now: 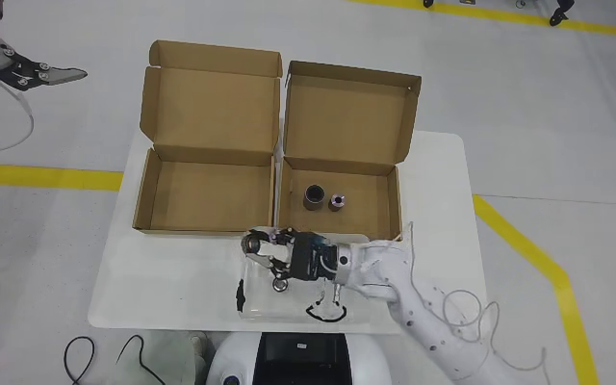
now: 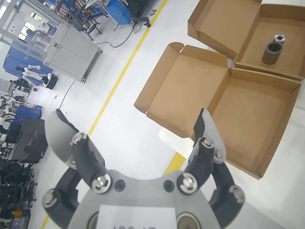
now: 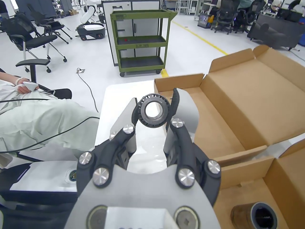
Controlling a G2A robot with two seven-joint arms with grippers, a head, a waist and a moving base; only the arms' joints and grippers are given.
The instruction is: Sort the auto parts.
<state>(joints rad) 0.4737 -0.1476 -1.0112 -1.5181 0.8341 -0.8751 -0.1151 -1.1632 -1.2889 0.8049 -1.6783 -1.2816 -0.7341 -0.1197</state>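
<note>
Nearest the robot, over the far edge of the clear tray (image 1: 289,302), the right gripper (image 3: 153,110) clenches a ribbed bearing ring (image 3: 154,113). The ring sits squarely between the fingertips, one finger pressing each side. Beyond stand two open cardboard boxes. The left box (image 1: 207,195) sits beside the right box (image 1: 371,197), which holds a dark cylinder (image 1: 314,197) and a small silver bushing (image 1: 336,201). The left gripper (image 2: 129,117) hangs released, off the table's far left.
</note>
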